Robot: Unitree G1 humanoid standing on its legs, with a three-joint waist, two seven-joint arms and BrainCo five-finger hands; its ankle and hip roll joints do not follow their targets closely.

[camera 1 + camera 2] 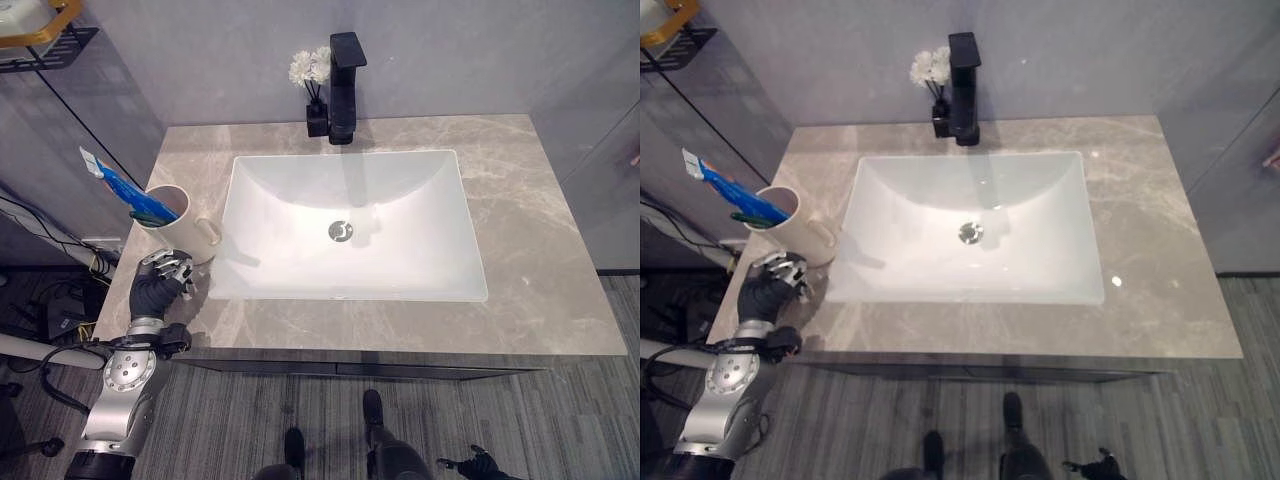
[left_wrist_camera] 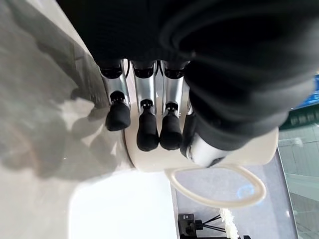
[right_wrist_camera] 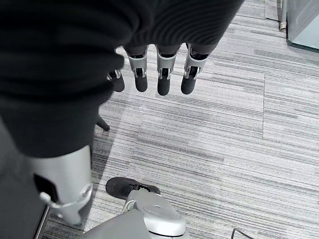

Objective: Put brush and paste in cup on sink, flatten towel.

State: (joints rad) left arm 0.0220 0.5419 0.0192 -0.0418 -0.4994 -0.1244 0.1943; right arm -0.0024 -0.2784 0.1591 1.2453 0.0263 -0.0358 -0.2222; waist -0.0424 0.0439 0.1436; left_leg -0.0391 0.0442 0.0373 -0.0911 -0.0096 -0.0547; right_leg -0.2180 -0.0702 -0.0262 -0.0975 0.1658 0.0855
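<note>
cup: counter's left edge, holds paste | left hand: fingers curled, beside cup | right hand: fingers straight, over floor

Counter right of the basin lies open; the cup crowds the left strip.

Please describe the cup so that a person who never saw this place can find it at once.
On the grey marble counter, look left of the white rectangular basin. The cream mug with a loop handle stands near the counter's left edge, beside the robot's left hand. It alone holds a blue toothpaste tube.
</note>
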